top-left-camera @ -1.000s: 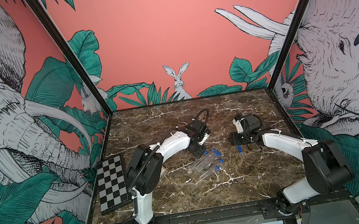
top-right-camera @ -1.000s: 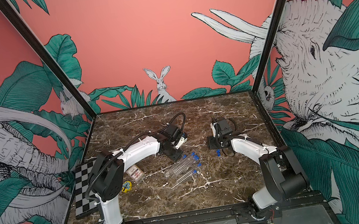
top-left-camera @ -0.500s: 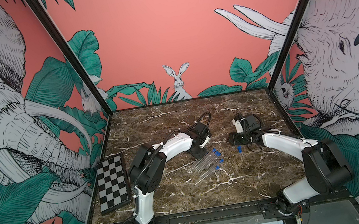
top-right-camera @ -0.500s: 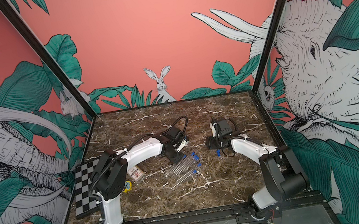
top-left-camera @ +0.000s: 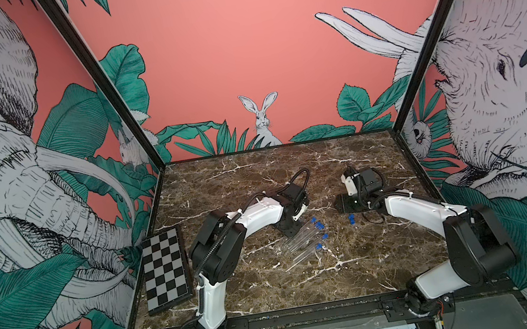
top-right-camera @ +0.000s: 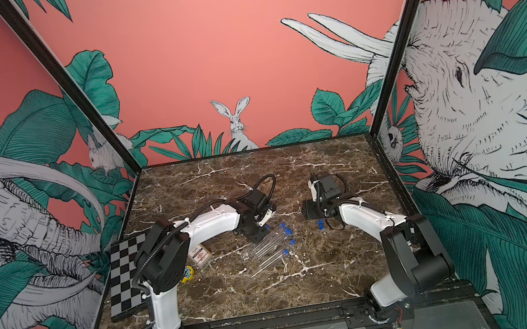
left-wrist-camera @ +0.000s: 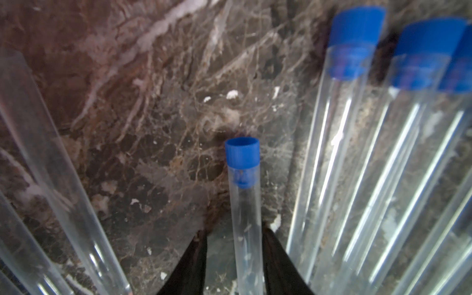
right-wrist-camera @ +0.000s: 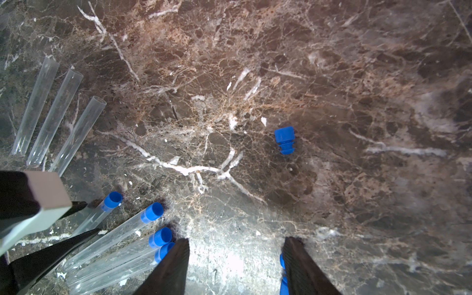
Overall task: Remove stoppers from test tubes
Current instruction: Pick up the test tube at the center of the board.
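Note:
Several clear test tubes (top-left-camera: 298, 241) (top-right-camera: 266, 246) lie side by side on the marble, some with blue stoppers (top-left-camera: 318, 225) in their mouths. My left gripper (left-wrist-camera: 233, 237) (top-left-camera: 290, 230) is down at the cluster, its jaws astride one stoppered tube (left-wrist-camera: 245, 229). One finger (left-wrist-camera: 275, 255) touches that tube and a gap remains on the other side; its stopper (left-wrist-camera: 242, 153) is in place. Three unstoppered tubes (right-wrist-camera: 61, 120) lie apart. My right gripper (right-wrist-camera: 236, 245) (top-left-camera: 341, 203) is open and empty, low over bare marble. A loose stopper (right-wrist-camera: 284, 140) lies ahead of it, and more blue (right-wrist-camera: 282, 263) lies beside one finger.
A folded chessboard (top-left-camera: 163, 265) lies along the left wall. A flat clear card case (top-right-camera: 200, 254) and a small yellow item (top-right-camera: 187, 273) lie under the left arm. Enclosure walls stand on three sides.
My left gripper has come down to the tube cluster and its jaws have narrowed around one stoppered tube. The right arm has barely moved.

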Robot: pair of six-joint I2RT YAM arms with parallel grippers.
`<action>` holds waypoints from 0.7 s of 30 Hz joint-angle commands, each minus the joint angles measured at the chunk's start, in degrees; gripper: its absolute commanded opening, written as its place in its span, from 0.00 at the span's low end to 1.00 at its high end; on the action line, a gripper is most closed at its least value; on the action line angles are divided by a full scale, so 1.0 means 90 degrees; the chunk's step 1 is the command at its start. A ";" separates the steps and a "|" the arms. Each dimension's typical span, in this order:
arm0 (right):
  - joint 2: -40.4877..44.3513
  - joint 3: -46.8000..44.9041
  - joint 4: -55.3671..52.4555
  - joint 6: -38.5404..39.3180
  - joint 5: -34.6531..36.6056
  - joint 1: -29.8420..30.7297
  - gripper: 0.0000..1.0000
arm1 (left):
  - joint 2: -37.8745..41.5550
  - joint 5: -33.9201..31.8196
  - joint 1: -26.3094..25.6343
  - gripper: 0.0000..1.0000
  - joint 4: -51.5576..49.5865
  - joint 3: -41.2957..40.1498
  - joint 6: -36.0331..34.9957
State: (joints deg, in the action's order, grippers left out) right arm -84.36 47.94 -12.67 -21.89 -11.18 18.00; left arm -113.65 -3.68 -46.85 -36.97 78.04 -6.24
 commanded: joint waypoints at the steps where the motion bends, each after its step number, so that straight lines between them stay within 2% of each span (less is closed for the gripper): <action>1: 0.0174 0.0034 0.0103 -0.0058 -0.0034 0.0031 0.59 | 0.0076 -0.0055 -0.0039 0.32 -0.0043 -0.0249 0.0038; 8: 0.0248 -0.0013 0.0157 -0.0151 -0.0018 0.0031 0.61 | 0.0141 0.0087 -0.0039 0.16 0.0018 -0.0272 0.0101; 13: 0.0372 -0.0163 0.0372 -0.0218 -0.0238 0.0031 0.71 | 0.0220 0.0238 -0.0014 0.08 0.0034 -0.0157 0.0107; 21: 0.0470 -0.0476 0.1474 -0.0335 -0.1773 0.0031 0.74 | 0.0803 0.1116 0.0660 0.05 0.0250 -0.0044 0.0243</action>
State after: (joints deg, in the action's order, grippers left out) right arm -80.60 44.47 -5.45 -24.05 -20.12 18.00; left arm -111.70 2.81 -42.92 -35.40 77.34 -5.02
